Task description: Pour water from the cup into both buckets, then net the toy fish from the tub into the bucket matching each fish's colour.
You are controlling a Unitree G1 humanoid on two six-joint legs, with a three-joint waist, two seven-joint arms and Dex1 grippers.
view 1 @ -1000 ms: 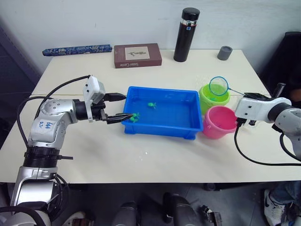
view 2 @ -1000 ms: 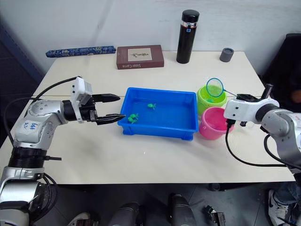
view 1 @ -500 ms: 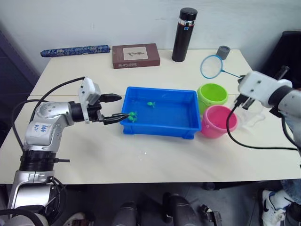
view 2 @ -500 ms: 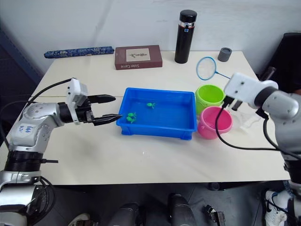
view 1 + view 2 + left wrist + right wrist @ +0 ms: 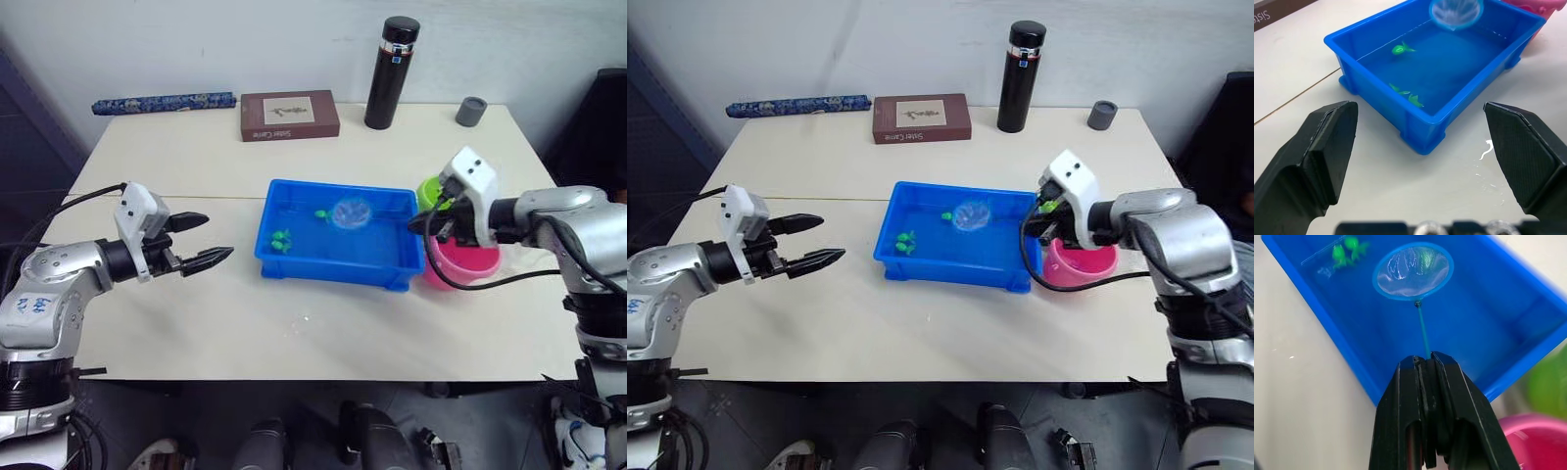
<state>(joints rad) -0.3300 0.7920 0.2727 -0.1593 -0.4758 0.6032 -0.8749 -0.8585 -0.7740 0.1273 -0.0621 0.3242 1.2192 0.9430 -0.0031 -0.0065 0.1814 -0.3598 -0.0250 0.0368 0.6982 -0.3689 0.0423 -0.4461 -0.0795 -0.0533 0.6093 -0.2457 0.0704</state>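
The blue tub (image 5: 377, 259) sits mid-table with water and green toy fish (image 5: 281, 238) near its left end. My right gripper (image 5: 419, 223) is shut on the net's thin handle at the tub's right rim. The net hoop (image 5: 1413, 270) is down in the tub over another green fish (image 5: 1425, 257). Behind that arm stand the pink bucket (image 5: 468, 268) and the lime green bucket (image 5: 427, 190), mostly covered. My left gripper (image 5: 216, 235) hangs open and empty over the table, left of the tub. The cup is in view.
A black flask (image 5: 391, 73), a small grey cup (image 5: 471, 110), a brown book (image 5: 290, 115) and a blue patterned roll (image 5: 163, 102) line the table's far edge. Bare tabletop lies in front of the tub and to its left.
My right arm swung the net from above the green bucket, up, then down into the tub. My left gripper drew back leftward from the tub's corner, still open.
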